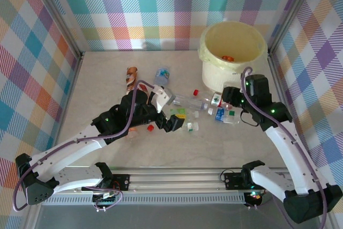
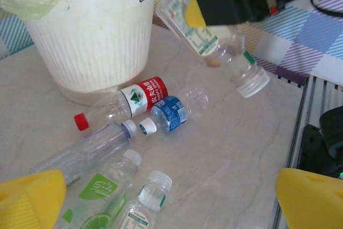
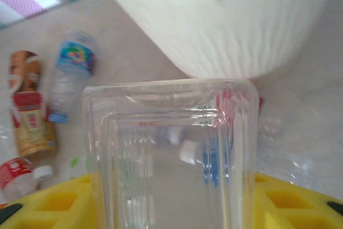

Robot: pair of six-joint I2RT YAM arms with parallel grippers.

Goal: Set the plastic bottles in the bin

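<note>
The cream bin (image 1: 233, 52) with its yellowish liner stands at the back right; its white ribbed wall (image 2: 91, 41) (image 3: 230, 30) shows in both wrist views. My right gripper (image 1: 228, 99) (image 3: 171, 202) is shut on a clear square bottle (image 3: 169, 148) (image 2: 214, 41), held tilted off the table just in front of the bin. My left gripper (image 1: 179, 119) (image 2: 171, 202) is open above several bottles lying on the table: a lime-green label one (image 2: 99, 191), a small clear one (image 2: 147, 202), a red label one (image 2: 142, 95) and a blue label one (image 2: 171, 112).
A brown label bottle (image 1: 131, 77) (image 3: 29, 116) and a blue label bottle (image 1: 162, 74) (image 3: 72, 73) lie at the back left of the pile. A red cap lies nearby. Checked walls enclose the table; a metal rail (image 1: 177, 178) runs along the front.
</note>
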